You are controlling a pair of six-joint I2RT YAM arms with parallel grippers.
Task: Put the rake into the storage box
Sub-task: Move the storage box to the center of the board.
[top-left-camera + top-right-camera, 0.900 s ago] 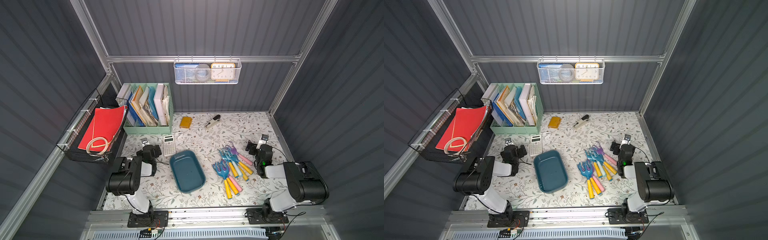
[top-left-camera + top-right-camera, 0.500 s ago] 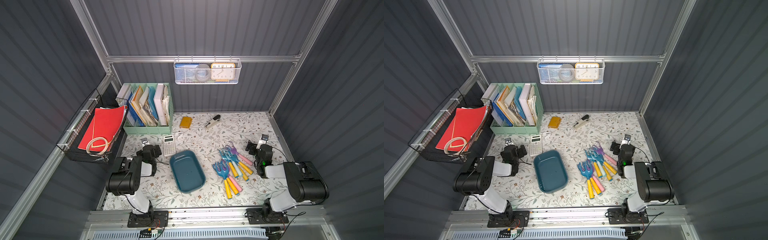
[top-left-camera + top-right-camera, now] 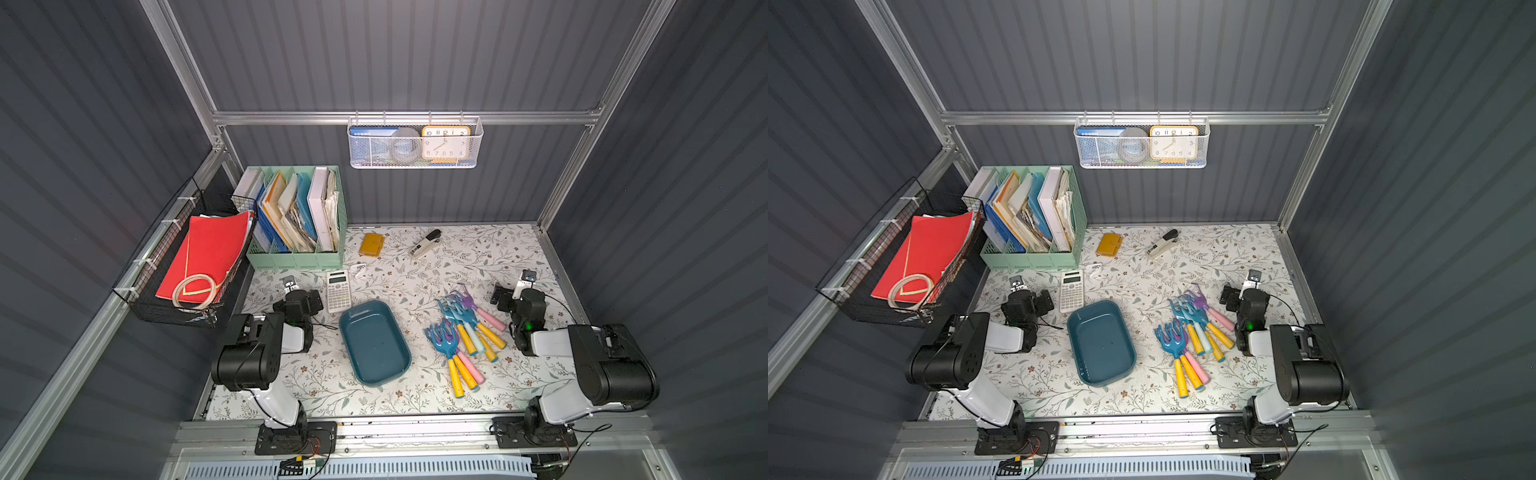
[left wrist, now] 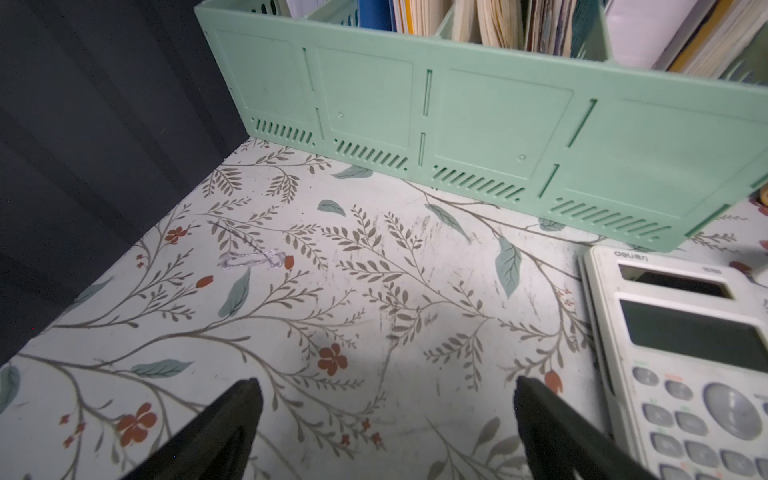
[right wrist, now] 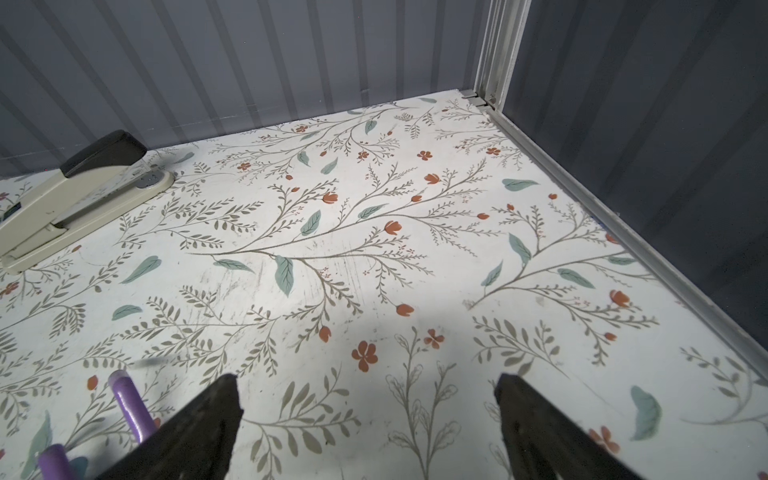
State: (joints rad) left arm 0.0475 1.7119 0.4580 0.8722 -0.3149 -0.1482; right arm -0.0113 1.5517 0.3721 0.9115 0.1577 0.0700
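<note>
In both top views lie one storage box (image 3: 374, 345) (image 3: 1100, 343), one calculator (image 3: 337, 291) and overlapping rakes (image 3: 461, 332), too tangled to count; left gripper (image 4: 384, 390) and right gripper (image 5: 365, 386) stand spread, empty.

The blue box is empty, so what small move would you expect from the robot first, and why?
Probably the right tool swings toward the rakes and lowers over one handle. It stands open and empty right beside that pile, while the left tool sits across the empty box, farther away.

Glossy plastic storage box (image 3: 375, 343); white wire-mesh basket (image 3: 414, 160); matt floral tabletop (image 3: 457, 266).
</note>
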